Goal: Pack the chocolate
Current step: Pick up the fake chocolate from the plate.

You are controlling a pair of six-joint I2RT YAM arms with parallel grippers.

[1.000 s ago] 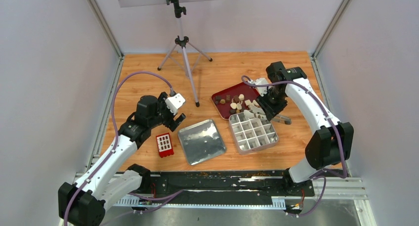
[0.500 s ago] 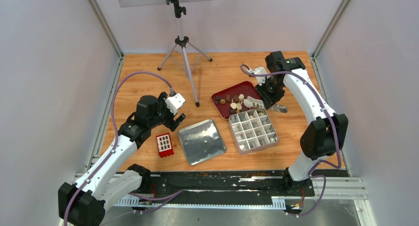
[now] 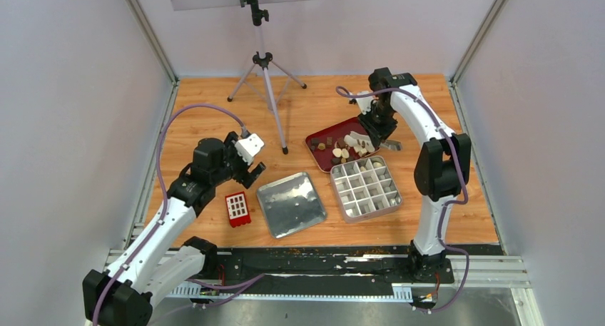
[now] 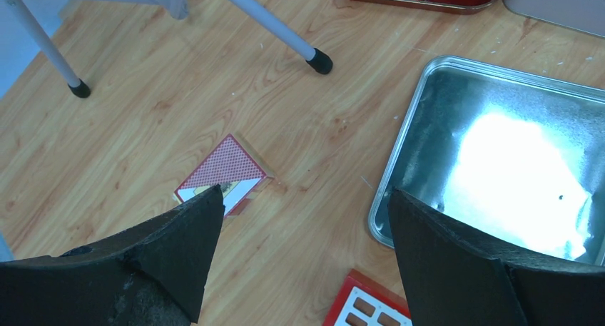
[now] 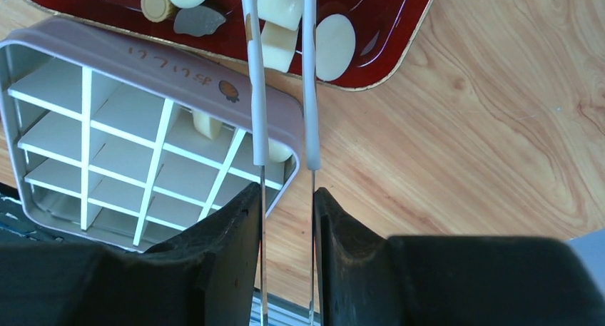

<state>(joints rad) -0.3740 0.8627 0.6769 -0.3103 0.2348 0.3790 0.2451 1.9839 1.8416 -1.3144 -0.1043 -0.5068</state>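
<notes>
My right jaws, clenched on the tweezers (image 5: pixel 308 90), have swung from the box (image 5: pixel 178 62) back over the tray (image 5: pixel 399 33) at its 11 o'clock, where the chocolate (image 5: pixel 334 46) lies. I judge the next pick begins. My left jaws hang released.

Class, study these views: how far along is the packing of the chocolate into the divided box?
Barely begun. Done: at least two cream pieces lie in the grey divided plastic box; most visible cells are empty. In hand: the right hand holds thin white-sleeved metal tweezers over the red tray. Left: the cream and brown pieces heaped there.
</notes>
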